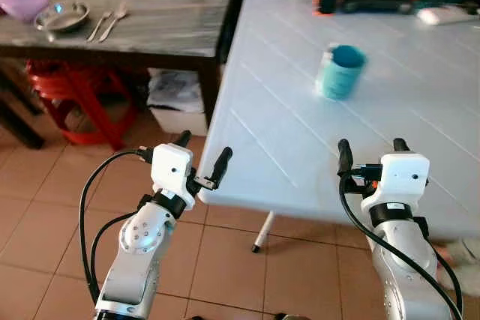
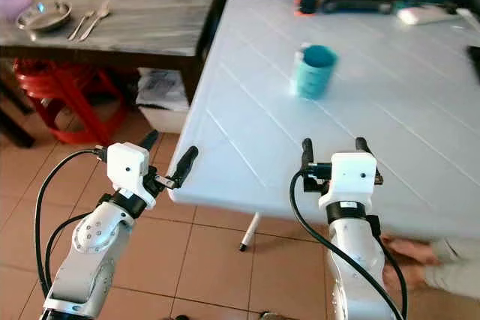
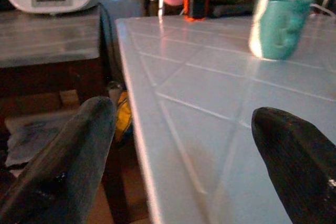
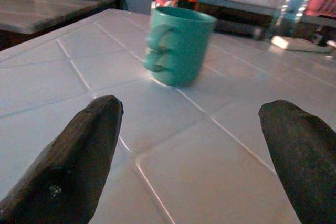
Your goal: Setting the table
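Two claws, one teal mug (image 1: pixel 340 71).
We log left claw (image 1: pixel 201 157) and right claw (image 1: pixel 370 153) spread, empty, at the white desk (image 1: pixel 300 133) edge.

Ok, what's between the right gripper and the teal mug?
Nothing: bare white tabletop lies between the open right gripper and the teal mug, seen in the right wrist view.

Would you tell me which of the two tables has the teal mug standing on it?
The pale blue table right before both tools holds the teal mug; the dark wooden table to the left holds cutlery instead.
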Tool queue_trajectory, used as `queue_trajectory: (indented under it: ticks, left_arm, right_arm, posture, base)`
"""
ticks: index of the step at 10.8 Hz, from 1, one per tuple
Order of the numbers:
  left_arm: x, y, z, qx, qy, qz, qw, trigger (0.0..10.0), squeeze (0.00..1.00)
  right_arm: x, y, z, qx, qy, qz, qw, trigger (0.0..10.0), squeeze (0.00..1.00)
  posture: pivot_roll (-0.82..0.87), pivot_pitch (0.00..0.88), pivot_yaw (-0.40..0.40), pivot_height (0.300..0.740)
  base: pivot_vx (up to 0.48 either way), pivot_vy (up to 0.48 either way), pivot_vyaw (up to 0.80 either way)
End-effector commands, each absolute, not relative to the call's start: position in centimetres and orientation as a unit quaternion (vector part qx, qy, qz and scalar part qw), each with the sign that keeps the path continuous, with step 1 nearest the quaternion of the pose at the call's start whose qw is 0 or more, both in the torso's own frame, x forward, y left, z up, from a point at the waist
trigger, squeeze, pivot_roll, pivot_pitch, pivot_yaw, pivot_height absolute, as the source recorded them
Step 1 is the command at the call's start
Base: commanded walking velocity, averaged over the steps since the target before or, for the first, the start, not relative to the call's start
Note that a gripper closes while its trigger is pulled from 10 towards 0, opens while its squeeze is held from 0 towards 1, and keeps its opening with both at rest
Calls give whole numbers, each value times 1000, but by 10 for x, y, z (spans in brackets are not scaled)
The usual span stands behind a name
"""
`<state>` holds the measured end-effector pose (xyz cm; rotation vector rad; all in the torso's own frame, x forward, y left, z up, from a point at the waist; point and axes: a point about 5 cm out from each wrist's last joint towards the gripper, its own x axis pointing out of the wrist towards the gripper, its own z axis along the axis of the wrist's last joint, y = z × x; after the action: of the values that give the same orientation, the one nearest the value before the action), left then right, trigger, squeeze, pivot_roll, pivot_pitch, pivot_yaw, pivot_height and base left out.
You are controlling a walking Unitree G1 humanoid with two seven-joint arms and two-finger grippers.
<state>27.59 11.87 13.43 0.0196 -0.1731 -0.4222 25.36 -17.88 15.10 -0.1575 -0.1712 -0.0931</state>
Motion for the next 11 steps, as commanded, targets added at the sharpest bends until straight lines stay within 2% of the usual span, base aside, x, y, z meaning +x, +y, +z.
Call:
queue_trajectory:
  ticks: [1, 6, 9, 11]
  left_arm:
    - [274, 120, 135, 13, -87, -213, 973, 10000, 0]
    - [274, 119, 134, 13, -85, -214, 973, 10000, 0]
    - [272, 121, 131, 9, -79, -218, 973, 10000, 0]
    - [269, 116, 129, 2, -72, -256, 964, 10000, 0]
  right_arm:
    - [252, -180, 150, -77, -84, -51, 992, 10000, 0]
    - [251, -180, 150, -79, -83, -53, 992, 10000, 0]
    - [252, -179, 150, -74, -84, -58, 992, 10000, 0]
    - [254, -177, 152, -69, -86, -65, 992, 10000, 0]
  posture:
    - [-157, 170, 42, 740]
    - [-162, 173, 42, 740]
    - [-159, 175, 44, 740]
    - [-158, 181, 46, 740]
  base:
    - [319, 0, 0]
    - [307, 0, 0]
    - [0, 0, 0]
    - [0, 0, 0]
